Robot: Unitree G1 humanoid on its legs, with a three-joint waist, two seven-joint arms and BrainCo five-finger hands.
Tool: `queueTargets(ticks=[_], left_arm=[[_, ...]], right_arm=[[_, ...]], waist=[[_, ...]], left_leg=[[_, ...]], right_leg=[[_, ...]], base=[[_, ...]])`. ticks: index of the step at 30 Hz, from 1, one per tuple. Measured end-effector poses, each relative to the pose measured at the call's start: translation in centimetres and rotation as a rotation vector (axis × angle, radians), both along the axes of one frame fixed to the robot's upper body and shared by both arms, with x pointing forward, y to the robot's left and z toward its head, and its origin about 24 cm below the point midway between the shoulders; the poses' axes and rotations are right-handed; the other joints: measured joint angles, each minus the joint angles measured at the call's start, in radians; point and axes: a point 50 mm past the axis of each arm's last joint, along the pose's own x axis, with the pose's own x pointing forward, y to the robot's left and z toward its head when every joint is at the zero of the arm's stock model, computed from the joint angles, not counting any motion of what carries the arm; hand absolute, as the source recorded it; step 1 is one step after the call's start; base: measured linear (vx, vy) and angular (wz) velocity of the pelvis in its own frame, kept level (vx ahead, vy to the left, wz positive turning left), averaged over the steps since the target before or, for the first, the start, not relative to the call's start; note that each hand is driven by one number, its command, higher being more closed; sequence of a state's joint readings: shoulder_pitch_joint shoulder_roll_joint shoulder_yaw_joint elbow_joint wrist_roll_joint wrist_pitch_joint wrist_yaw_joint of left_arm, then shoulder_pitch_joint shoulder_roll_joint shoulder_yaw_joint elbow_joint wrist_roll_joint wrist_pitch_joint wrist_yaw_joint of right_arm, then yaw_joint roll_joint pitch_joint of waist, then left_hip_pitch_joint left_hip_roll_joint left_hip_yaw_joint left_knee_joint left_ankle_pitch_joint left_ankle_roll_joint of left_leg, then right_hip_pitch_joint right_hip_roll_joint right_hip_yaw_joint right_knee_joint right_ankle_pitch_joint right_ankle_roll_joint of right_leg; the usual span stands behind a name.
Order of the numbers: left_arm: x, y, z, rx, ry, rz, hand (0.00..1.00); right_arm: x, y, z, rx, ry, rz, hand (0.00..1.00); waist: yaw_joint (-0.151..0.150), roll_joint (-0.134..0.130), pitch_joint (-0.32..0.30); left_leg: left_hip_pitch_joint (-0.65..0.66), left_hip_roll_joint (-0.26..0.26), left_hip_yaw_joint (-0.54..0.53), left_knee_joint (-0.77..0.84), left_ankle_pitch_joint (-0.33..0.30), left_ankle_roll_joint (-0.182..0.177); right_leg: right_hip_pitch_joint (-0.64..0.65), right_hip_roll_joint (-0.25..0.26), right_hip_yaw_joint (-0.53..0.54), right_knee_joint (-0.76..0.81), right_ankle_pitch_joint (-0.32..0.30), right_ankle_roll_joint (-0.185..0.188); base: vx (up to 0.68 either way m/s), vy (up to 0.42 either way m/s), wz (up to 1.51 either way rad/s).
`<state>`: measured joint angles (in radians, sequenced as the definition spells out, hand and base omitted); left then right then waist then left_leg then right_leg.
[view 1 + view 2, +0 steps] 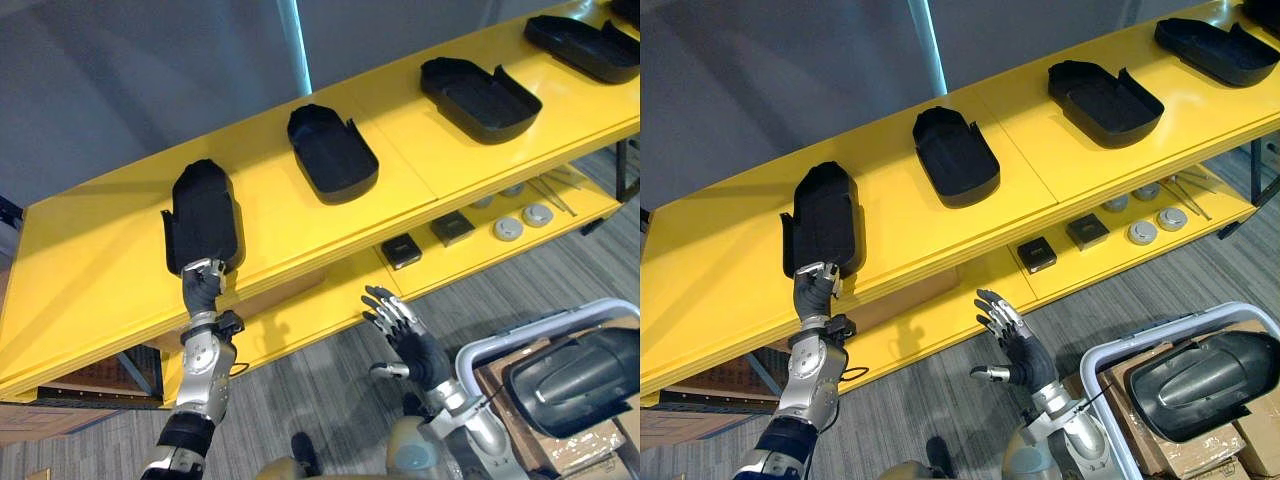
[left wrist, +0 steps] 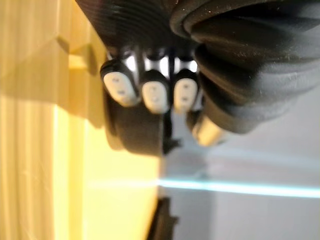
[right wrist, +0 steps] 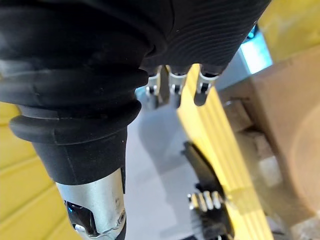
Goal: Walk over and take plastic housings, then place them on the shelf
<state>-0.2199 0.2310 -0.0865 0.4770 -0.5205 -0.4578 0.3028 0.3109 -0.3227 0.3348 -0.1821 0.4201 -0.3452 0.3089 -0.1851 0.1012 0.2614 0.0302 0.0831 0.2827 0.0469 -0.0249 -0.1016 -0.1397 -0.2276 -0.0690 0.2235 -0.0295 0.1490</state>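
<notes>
Placement looks like the step in hand. Your left hand [image 1: 203, 283] has its fingers [image 2: 155, 95] curled round the near end of a black housing [image 1: 203, 215]. The rest of that housing lies over the yellow top shelf [image 1: 90, 270], its far end pointing toward the wall. The gripped end sits close to the shelf's front edge, and I cannot tell whether it rests flat or is a little lifted.

Slide it further in, so that no part can tip off the edge, and lower the near end until the whole base bears on the shelf. Only then uncurl the fingers. Draw the hand straight back toward you, so a fingertip does not catch the rim and drag the housing along.

The next housing [image 1: 332, 152] lies well apart on your right, so there is room; aim to match its angle in the row.

Your right hand [image 1: 408, 335] hovers below, near the lower shelf [image 1: 300, 322], fingers spread and holding nothing. It has no part in this step. Another housing [image 1: 575, 372] waits in the cart [image 1: 480, 352] at your lower right.
</notes>
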Motion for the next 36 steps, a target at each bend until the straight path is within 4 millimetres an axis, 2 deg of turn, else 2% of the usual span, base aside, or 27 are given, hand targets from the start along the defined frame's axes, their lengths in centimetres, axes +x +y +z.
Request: queueTargets(ticks=[6,12,18,19,20,25,26,28,31,34,35,36], left_arm=[[1.4,1.6,1.4,0.018,-0.037,0.037,1.0],[3.0,2.7,3.8,0.01,-0.114,0.073,1.0],[4.9,2.7,8.2,0.044,-0.262,0.07,1.0],[5.5,2.3,9.5,0.045,-0.299,0.068,1.0],[5.6,2.2,9.8,0.044,-0.307,0.067,1.0],[6.8,0.5,13.3,0.088,-0.41,0.015,1.0],[6.8,0.4,13.5,0.096,-0.417,0.01,1.0],[6.9,-0.4,14.0,0.12,-0.434,-0.019,1.0],[6.8,-0.6,14.4,0.121,-0.452,-0.031,1.0],[6.4,-0.9,15.1,0.115,-0.484,-0.046,1.0],[5.8,-1.1,15.2,0.108,-0.503,-0.058,0.0],[5.4,-1.3,15.1,0.1,-0.517,-0.068,0.0]], right_arm=[[0.9,-0.2,1.2,-0.011,-0.063,0.019,0.0],[1.7,0.0,2.7,-0.028,-0.149,0.08,0.0],[2.9,1.6,4.5,-0.056,-0.259,0.257,0.0],[3.0,2.5,5.3,-0.062,-0.3,0.336,0.0],[3.0,2.7,5.5,-0.061,-0.307,0.352,0.0],[3.7,5.6,7.2,-0.051,-0.388,0.499,0.0],[3.7,5.9,7.2,-0.049,-0.389,0.502,0.0],[4.6,6.2,7.1,-0.042,-0.371,0.463,0.0],[5.3,6.3,6.9,-0.041,-0.35,0.418,0.0],[5.6,6.3,6.8,-0.035,-0.339,0.377,0.0],[5.5,6.3,6.8,-0.029,-0.342,0.356,0.0],[5.4,6.4,6.7,-0.018,-0.34,0.341,0.0]], waist=[[-0.023,0.009,0.04],[-0.026,0.01,0.102],[-0.017,-0.004,0.168],[-0.013,-0.008,0.189],[-0.012,-0.01,0.194],[0.036,-0.033,0.219],[0.037,-0.035,0.22],[0.064,-0.037,0.222],[0.088,-0.038,0.222],[0.094,-0.055,0.232],[0.09,-0.063,0.237],[0.09,-0.066,0.238]], left_leg=[[-0.031,-0.001,0.005,0.024,-0.005,0.0],[-0.056,-0.001,0.003,0.039,-0.007,0.0],[-0.128,0.0,-0.026,0.084,-0.006,0.001],[-0.146,0.0,-0.04,0.101,-0.006,0.001],[-0.148,0.001,-0.044,0.103,-0.006,0.001],[-0.224,0.002,-0.102,0.142,-0.004,0.003],[-0.231,0.0,-0.112,0.144,-0.003,0.003],[-0.246,-0.001,-0.132,0.147,0.001,0.002],[-0.26,0.0,-0.14,0.152,0.001,0.001],[-0.261,0.0,-0.147,0.155,0.001,0.002],[-0.261,0.0,-0.156,0.155,0.001,0.002],[-0.262,0.001,-0.159,0.154,0.001,0.002]], right_leg=[[-0.036,-0.001,0.016,0.025,0.0,0.0],[-0.06,-0.004,0.018,0.036,-0.001,-0.001],[-0.107,-0.011,0.006,0.071,0.0,-0.001],[-0.107,-0.015,-0.012,0.079,-0.001,-0.003],[-0.108,-0.016,-0.014,0.08,-0.001,-0.003],[-0.143,-0.026,-0.063,0.117,-0.016,-0.011],[-0.143,-0.029,-0.071,0.12,-0.02,-0.01],[-0.146,-0.033,-0.09,0.129,-0.027,-0.013],[-0.149,-0.033,-0.101,0.132,-0.031,-0.014],[-0.143,-0.033,-0.109,0.128,-0.031,-0.014],[-0.136,-0.032,-0.117,0.124,-0.03,-0.014],[-0.134,-0.031,-0.12,0.121,-0.03,-0.014]], base=[[-0.01,-0.002,-0.02],[0.0,-0.003,0.01],[-0.01,-0.016,0.15],[-0.02,-0.012,0.26],[-0.04,-0.019,0.29],[-0.04,-0.026,0.31],[-0.03,-0.03,0.39],[0.0,-0.023,0.3],[0.02,-0.022,0.11],[0.02,-0.016,0.07],[0.02,-0.017,0.1],[0.03,-0.02,0.11]])
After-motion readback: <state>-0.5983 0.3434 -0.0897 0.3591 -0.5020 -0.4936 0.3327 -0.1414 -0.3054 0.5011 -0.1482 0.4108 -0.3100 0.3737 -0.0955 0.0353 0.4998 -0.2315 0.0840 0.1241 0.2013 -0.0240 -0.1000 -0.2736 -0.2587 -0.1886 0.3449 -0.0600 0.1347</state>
